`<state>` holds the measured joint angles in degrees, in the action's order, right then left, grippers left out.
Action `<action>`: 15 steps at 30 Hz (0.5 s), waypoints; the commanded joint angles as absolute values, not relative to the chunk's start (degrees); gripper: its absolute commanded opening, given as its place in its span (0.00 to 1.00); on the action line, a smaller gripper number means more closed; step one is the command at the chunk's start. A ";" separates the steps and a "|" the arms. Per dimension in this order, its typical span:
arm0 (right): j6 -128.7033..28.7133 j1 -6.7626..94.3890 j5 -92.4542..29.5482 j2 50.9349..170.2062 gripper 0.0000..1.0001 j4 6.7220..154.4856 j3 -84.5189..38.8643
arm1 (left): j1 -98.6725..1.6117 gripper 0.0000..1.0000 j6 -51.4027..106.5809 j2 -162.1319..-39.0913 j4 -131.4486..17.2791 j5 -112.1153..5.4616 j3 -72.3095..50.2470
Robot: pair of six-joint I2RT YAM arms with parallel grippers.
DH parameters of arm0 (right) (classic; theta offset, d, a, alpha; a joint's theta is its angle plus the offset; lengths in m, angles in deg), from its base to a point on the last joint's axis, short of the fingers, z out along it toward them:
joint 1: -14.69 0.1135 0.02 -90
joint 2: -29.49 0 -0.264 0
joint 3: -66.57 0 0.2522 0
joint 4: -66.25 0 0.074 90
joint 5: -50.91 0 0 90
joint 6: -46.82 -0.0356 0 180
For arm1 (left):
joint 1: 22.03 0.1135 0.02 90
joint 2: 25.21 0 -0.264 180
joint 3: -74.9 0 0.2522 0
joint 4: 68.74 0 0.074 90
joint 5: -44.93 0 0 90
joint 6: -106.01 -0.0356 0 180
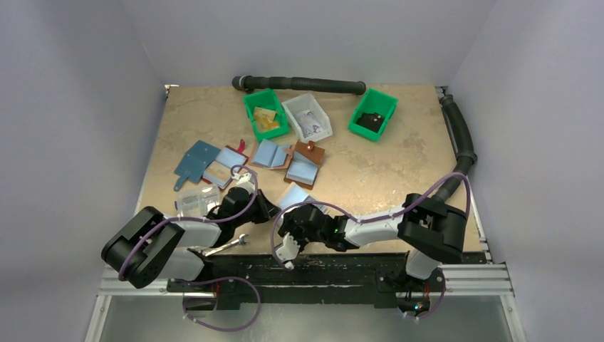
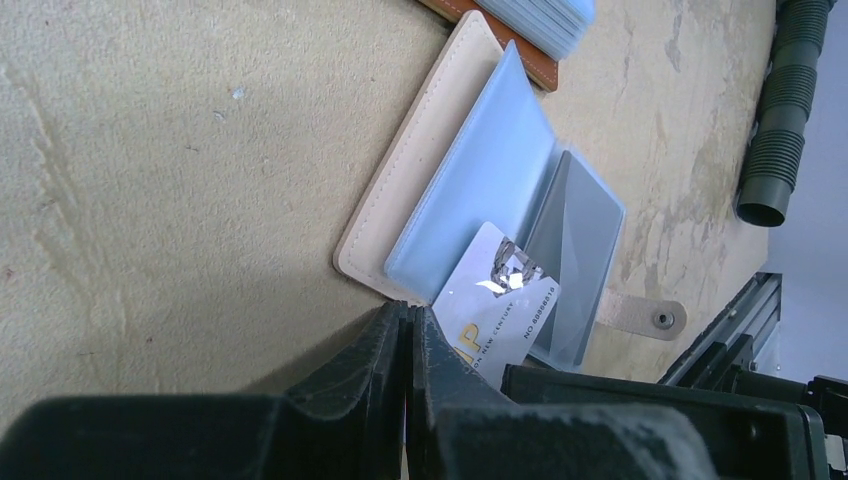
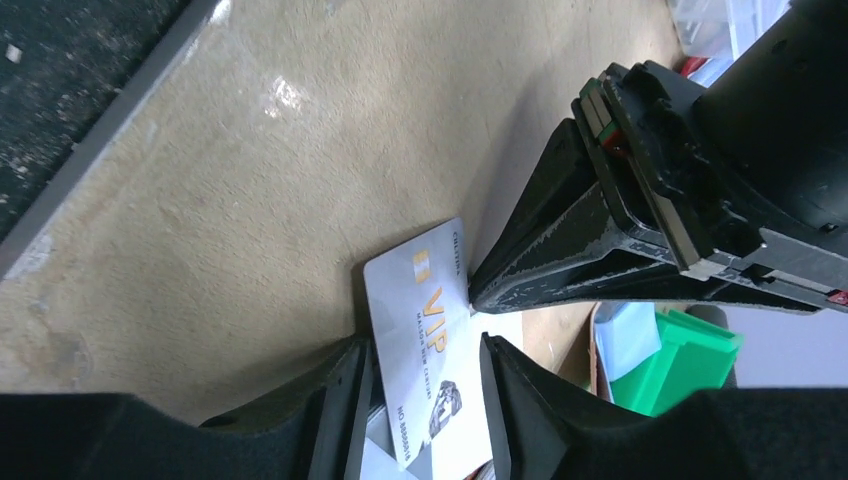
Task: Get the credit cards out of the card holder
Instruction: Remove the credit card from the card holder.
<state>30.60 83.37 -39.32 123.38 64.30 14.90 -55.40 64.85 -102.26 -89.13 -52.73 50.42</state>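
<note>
Holder [image 2: 400, 185] lies open and flat by the table's [image 1: 370, 178] near edge, a little left of the middle. Its cream cover faces down, with pale blue sleeves [image 2: 470, 190] fanned on top. A snap tab [image 2: 650, 318] sticks out at one end. The far sleeve shows a grey panel [image 2: 585, 240] (card or plain plastic, cannot tell).

Card [image 3: 420, 310]: silver-white, gold "VIP" lettering, a number printed near one end. It lies slanted across the holder's near corner, one end over the sleeves and the other over bare table.

Left gripper [image 2: 408, 315]: fingers pressed tight together, nothing visible between them. The tip is low at the table, just beside the holder's corner. In the right wrist view it touches one long edge of the card.

Right gripper [image 3: 420, 350]: jaws stand apart, one along each long edge of the card, both very close to it. Whether they actually pinch it, cannot tell (the contact lines are hidden by the fingers themselves). The two grippers meet nose to nose over the card.

Elsewhere: green bins [image 1: 249, 117] and a white bin [image 1: 324, 121] toward the far edge. Brown wallets [image 1: 310, 153] with blue lining lie open mid-table, one of them almost touching the holder. A ribbed hose [image 1: 306, 84] runs along the far edge and down the right edge.
</note>
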 commanded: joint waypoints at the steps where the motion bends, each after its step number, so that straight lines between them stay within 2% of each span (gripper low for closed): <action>1: 34.03 83.75 -43.16 125.10 0.50 61.81 17.00 | -55.02 0.03 63.05 -104.31 -83.86 -52.79 51.71; 6: 34.61 84.06 -44.24 125.76 0.40 59.87 17.47 | -55.07 0.02 63.03 -104.23 -83.89 -53.23 51.97; 13: 28.89 84.03 -39.75 122.89 0.07 64.24 15.17 | -55.07 0.04 65.25 -98.64 -81.85 -52.77 52.67; 15: 24.56 83.80 -35.77 121.97 0.03 68.55 12.71 | -55.00 0.06 65.81 -94.22 -78.83 -51.49 52.30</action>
